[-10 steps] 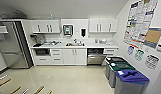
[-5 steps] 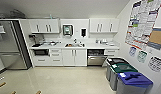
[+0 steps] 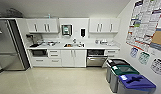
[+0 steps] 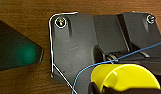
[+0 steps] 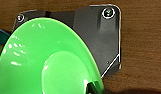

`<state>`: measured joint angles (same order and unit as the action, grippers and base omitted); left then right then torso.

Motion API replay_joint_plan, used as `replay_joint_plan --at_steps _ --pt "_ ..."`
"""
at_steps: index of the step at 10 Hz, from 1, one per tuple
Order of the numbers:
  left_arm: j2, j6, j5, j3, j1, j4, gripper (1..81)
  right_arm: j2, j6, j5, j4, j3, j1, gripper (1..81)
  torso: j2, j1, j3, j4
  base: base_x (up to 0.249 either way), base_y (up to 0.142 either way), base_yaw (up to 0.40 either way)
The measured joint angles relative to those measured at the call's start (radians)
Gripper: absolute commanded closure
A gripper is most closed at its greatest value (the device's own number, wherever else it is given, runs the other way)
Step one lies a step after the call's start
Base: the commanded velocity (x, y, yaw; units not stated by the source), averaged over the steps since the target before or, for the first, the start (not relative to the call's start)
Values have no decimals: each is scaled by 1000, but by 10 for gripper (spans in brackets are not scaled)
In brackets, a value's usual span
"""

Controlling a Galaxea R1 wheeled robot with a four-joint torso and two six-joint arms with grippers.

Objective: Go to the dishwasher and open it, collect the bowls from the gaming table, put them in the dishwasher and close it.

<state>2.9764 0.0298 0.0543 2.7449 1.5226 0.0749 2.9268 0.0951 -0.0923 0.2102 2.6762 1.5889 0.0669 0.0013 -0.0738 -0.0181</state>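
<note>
The head view looked across a pale floor (image 3: 53, 80) toward a kitchenette. The dishwasher (image 3: 96, 58) sat under the white bench (image 3: 71, 46), near its right end, between white cabinet doors (image 3: 73, 58) and a narrow stack of drawers (image 3: 111, 53). Its upper part looked dark above the steel front; whether the door stood ajar could not be told. White wall cabinets (image 3: 42, 25) hung above the bench, and a tall steel fridge (image 3: 9, 45) stood beyond the bench's left end. Three bins (image 3: 126, 77) lined the right wall under a board of posters (image 3: 146, 22), the nearest with a blue lid.

In the left wrist view the small yellow bowl (image 4: 126, 77) was clamped in the left tool (image 4: 98, 88), a dark finger showing at its rim, with a thin blue cable (image 4: 116, 61) crossing above it.

In the right wrist view the wide lime-green bowl (image 5: 46, 60) was gripped at its rim by the right tool (image 5: 92, 88), its hollow facing the camera, over a brown wood-grain surface (image 5: 141, 37).
</note>
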Motion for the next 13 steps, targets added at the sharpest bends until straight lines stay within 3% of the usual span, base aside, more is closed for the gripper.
replay_joint_plan --at_steps 6,13 --pt "-1 0 1 1 -3 0 811 0 -1 0 0 1 1 811 0 0 0 0 128 -78 0" --pt "-3 0 1 1 -4 0 811 0 -1 0 0 1 0 811 0 0 0 0 115 0 0"
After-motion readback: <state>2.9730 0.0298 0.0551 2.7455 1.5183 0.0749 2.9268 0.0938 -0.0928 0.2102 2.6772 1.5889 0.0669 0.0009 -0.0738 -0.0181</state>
